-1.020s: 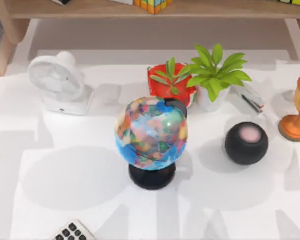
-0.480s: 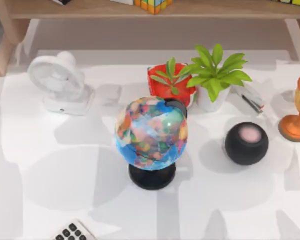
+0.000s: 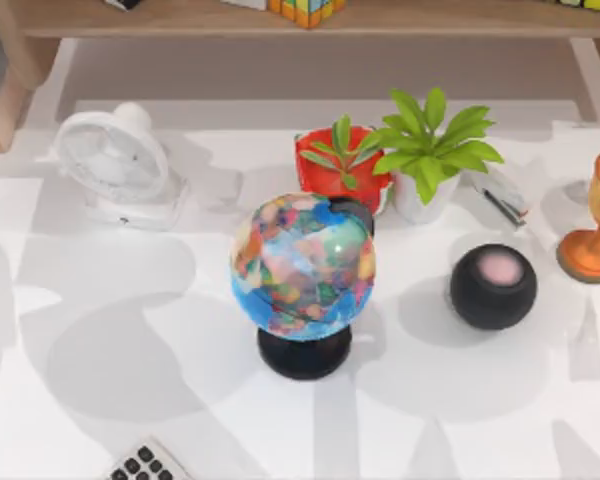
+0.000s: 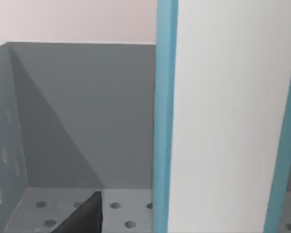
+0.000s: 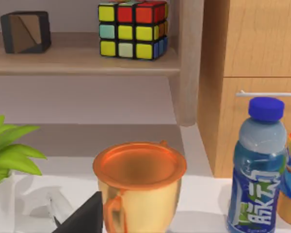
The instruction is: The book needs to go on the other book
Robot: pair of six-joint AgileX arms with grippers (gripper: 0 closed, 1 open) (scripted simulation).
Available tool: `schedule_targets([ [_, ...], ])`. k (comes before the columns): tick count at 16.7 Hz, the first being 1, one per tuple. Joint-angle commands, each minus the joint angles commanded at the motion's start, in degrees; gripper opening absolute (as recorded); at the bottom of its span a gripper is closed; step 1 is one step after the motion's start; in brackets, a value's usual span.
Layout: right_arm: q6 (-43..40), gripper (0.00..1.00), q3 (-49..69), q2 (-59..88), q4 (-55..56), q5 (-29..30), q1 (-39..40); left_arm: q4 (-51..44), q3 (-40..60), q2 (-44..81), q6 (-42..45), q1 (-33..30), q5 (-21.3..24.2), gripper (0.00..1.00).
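Standing over the table (image 3: 100, 400), I read it left to right from the globe (image 3: 302, 265) at its middle: a white desk fan (image 3: 115, 165) at ten o'clock, a calculator (image 3: 145, 465) at seven o'clock on the near edge, a red plant pot (image 3: 330, 175) at twelve o'clock touching the globe's outline, a leafy plant in a white pot (image 3: 430, 150) at one o'clock, a black round speaker (image 3: 493, 285) at three o'clock, and an orange goblet (image 3: 598, 230) farther out at three o'clock by the right edge.

The book (image 4: 223, 121) appears in the left wrist view: a white page block between teal covers, standing upright inside a grey perforated holder (image 4: 82, 111). The left end effector (image 4: 85, 218) sits close in front of it; I cannot tell whether it is released or clenched. Where the other book lies I cannot tell.

The right end effector (image 5: 82, 218) hangs near the goblet, facing a Rubik's cube (image 5: 132, 29) on the shelf (image 5: 63, 63) and a blue-capped drink bottle (image 5: 257, 165); its state I cannot tell either.

My guess is the step in hand is the approach to the upright book. Done well, the left arm would square up to the covers, clamp across them rather than the loose pages, and lift straight up clear of the holder before turning it flat.

The bottle's green label carries white characters I cannot read; the book shows no title.
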Motion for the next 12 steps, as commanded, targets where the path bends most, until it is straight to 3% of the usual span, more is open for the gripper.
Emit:
schedule_targets([
  [12,0.0,1.00,0.0,0.0,0.0,0.0,0.0,-0.9,5.6,4.7,-0.1,-0.5,-0.3,1.00],
])
